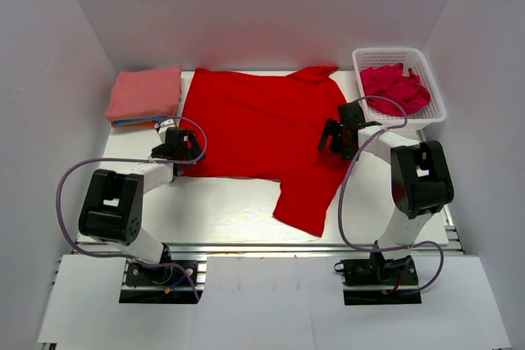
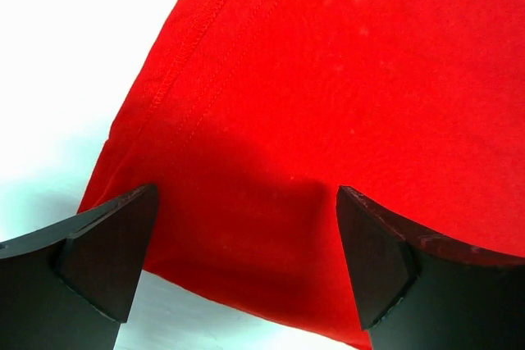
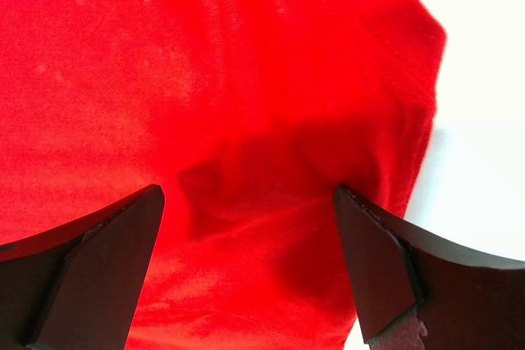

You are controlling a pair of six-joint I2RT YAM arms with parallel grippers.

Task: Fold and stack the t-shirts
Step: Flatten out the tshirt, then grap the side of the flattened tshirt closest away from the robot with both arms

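- A folded salmon-pink cloth t-shirt [image 1: 144, 93] sits in the far-left corner of the white table [image 1: 230, 202], on top of thin teal and orange edges. This looks like the finished stack, kept out of the working area.
- The left end effector [image 1: 182, 152] hovers at the near-left corner of the spread shirt. Its fingers are spread wide with nothing between them, probably lined up to pinch the hem corner.
- The bright red cloth t-shirt [image 1: 262, 125] lies flat across the middle of the table. Its hem is toward the left edge, one sleeve points to the far edge and the other to the near edge. It is laid out for folding but not yet folded.
- The right end effector [image 1: 335, 138] hangs over the shirt's right end, also spread and empty. I judge it is there to take the shoulder end so both ends can lift together.
- A white plastic lattice basket [image 1: 399, 55] in the far-right corner holds crumpled crimson-pink cloth t-shirts [image 1: 395, 88] waiting their turn.
- Only the top view shows the stack, the basket and the whole layout.
- The left wrist view adds the hem's double stitching and the cloth corner running under the dark fingers [image 2: 107, 252].
- The right wrist view adds a soft crease and the shirt's edge beside one finger.
- No view shows whether the pads touch the cloth.
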